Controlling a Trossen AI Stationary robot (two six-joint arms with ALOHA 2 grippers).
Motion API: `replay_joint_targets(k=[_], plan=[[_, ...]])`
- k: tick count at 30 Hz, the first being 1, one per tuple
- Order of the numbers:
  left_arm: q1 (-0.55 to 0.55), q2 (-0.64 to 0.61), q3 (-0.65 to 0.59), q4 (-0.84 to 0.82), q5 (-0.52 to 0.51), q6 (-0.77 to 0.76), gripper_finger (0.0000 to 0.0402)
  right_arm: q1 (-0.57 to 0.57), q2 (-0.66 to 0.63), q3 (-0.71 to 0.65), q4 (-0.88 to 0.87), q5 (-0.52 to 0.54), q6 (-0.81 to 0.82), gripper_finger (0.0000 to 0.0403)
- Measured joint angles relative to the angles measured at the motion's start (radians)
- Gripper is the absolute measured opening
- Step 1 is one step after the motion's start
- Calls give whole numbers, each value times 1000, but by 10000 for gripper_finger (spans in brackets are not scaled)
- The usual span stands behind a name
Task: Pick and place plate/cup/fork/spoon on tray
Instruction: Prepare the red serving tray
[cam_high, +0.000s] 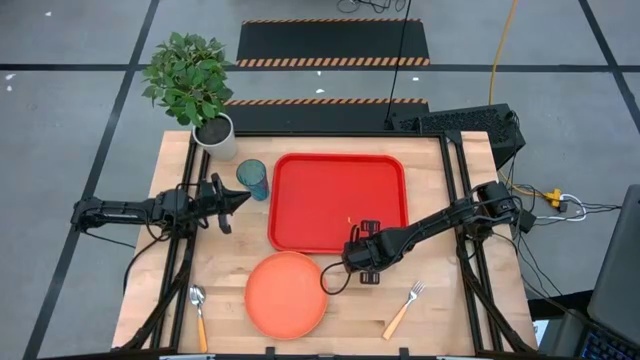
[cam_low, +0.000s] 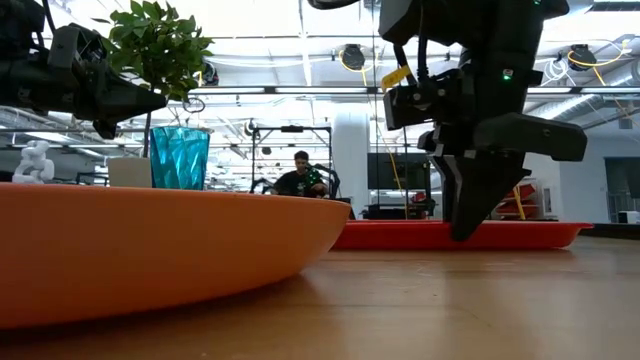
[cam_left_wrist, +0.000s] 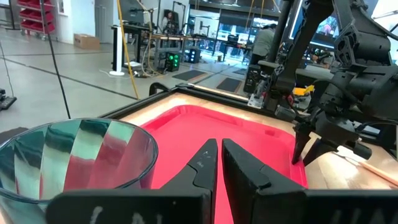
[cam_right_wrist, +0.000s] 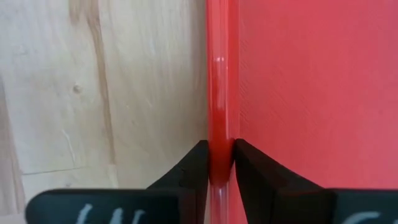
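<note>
The right gripper (cam_right_wrist: 217, 163) seemingly pinches the glossy red tray's (cam_right_wrist: 298, 74) rounded rim; left gripper (cam_left_wrist: 219, 163) closed.

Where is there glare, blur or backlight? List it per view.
Low view: bright ceiling lights backlight the right pincer into a silhouette, and the near plate is soft. Right wrist view: a small highlight glints on the tray rim. Left wrist view: the cup shows streaky reflections.
</note>
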Motion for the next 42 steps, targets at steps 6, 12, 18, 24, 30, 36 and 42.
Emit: replay_joint_targets(k=[6,12,18,24,30,36,42], plan=[[0,0,0,0,0,0,26,0,0,0,-18,12,-31,63],[0,0,0,0,1,0,26,-1,0,0,-21,31,-34,63],[0,0,0,0,0,0,26,8,0,0,-9,30,-35,64],[0,0,0,0,0,0,26,10,-1,1,35,5,-33,94],[0,0,0,0,0,-1,26,10,-1,1,28,9,-31,162],[0,0,0,0,0,-1,26,13,-18,1,-47,30,3,192],[0,0,0,0,0,2,26,22,-126,1,-22,34,52,192]])
